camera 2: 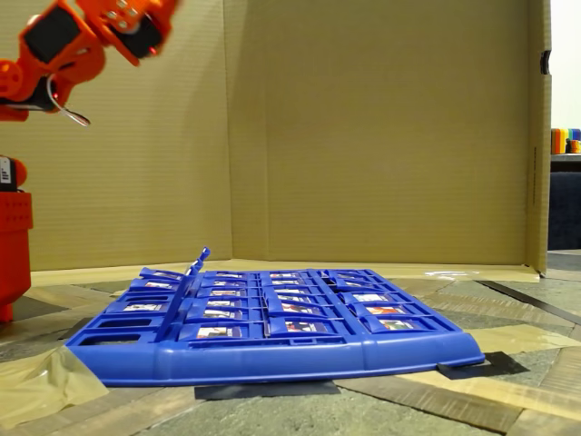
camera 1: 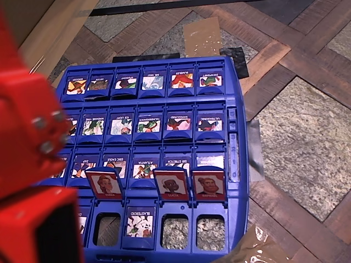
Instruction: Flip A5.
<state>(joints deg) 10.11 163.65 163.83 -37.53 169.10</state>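
The orange-red arm (camera 1: 33,164) at the left of the overhead view, blurred and cut by the frame edge, covers the left-hand column of tiles on the blue game board (camera 1: 241,181), whose bottom edge is cut off. Tile captions there are mostly too small to read. In the fixed view the arm (camera 2: 82,36) is cropped at upper left, its gripper out of frame

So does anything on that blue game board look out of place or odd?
Mostly tidy. On the blue board, three red-bordered portrait tiles stand up in the second row from the bottom while the other tiles lie flat. The open slots below them show floor. Tape holds the board's right edge.
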